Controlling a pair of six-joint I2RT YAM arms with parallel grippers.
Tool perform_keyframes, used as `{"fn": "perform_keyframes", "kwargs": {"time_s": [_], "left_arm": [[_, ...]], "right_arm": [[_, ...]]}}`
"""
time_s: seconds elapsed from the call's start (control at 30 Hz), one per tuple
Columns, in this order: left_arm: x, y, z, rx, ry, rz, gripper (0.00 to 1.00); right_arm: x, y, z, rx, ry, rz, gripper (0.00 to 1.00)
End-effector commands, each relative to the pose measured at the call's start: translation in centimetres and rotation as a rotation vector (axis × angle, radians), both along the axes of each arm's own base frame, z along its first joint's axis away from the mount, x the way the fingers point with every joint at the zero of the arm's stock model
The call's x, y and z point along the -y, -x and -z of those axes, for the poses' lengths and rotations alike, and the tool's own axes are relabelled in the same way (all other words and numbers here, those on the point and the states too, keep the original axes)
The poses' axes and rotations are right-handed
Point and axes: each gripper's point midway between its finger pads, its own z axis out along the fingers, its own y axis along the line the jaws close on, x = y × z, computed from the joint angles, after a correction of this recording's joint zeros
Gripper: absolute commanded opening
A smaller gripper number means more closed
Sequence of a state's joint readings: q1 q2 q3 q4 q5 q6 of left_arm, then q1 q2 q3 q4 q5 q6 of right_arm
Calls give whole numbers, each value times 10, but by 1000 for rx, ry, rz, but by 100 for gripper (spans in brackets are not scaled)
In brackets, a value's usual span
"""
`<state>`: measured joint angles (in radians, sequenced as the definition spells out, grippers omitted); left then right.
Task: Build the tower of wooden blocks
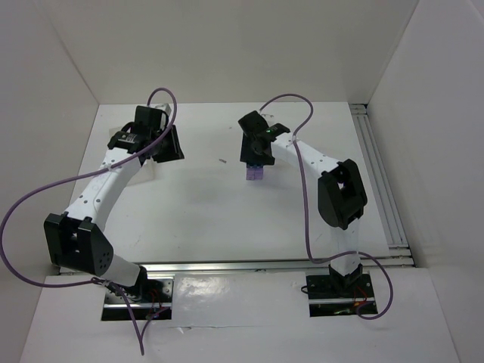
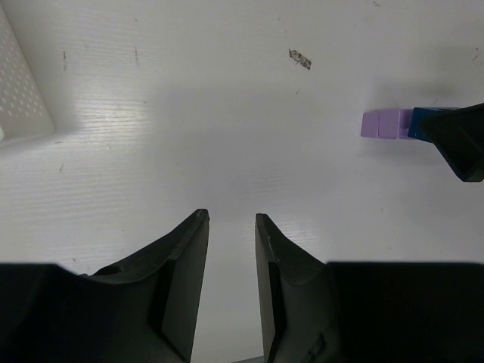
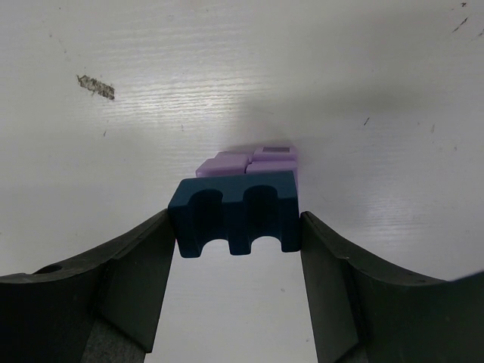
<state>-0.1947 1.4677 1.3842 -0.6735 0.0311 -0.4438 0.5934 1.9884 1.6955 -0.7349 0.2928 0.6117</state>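
My right gripper (image 3: 236, 219) is shut on a dark blue block (image 3: 234, 208) with two arched notches, its fingers pressed on both sides. The block is held just in front of, and slightly above, a small cluster of light purple blocks (image 3: 249, 162) on the white table. In the top view the right gripper (image 1: 255, 153) sits right over the purple blocks (image 1: 255, 173), mid-table towards the back. My left gripper (image 2: 231, 218) is open and empty above bare table, at the back left in the top view (image 1: 162, 144). Its camera shows the purple blocks (image 2: 386, 123) and blue block (image 2: 422, 123) far to the right.
A white perforated box (image 2: 19, 91) lies at the left edge of the left wrist view. A small dark scuff (image 2: 300, 59) marks the table between the arms. Metal rails (image 1: 382, 181) run along the table's right side. White walls enclose the table.
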Motion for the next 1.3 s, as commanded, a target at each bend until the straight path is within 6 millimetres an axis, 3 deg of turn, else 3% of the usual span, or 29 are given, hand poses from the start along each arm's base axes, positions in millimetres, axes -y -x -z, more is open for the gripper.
{"fn": "perform_keyframes", "kwargs": {"time_s": [0.0,1.27], "left_arm": [[-2,2,-11,41,0,15,44],[-2,1,-7,32,-2,15,44]], "right_arm": [[-2,-2,-10,19,14,3,62],[-7,-1,2,-3,35,-14,64]]}}
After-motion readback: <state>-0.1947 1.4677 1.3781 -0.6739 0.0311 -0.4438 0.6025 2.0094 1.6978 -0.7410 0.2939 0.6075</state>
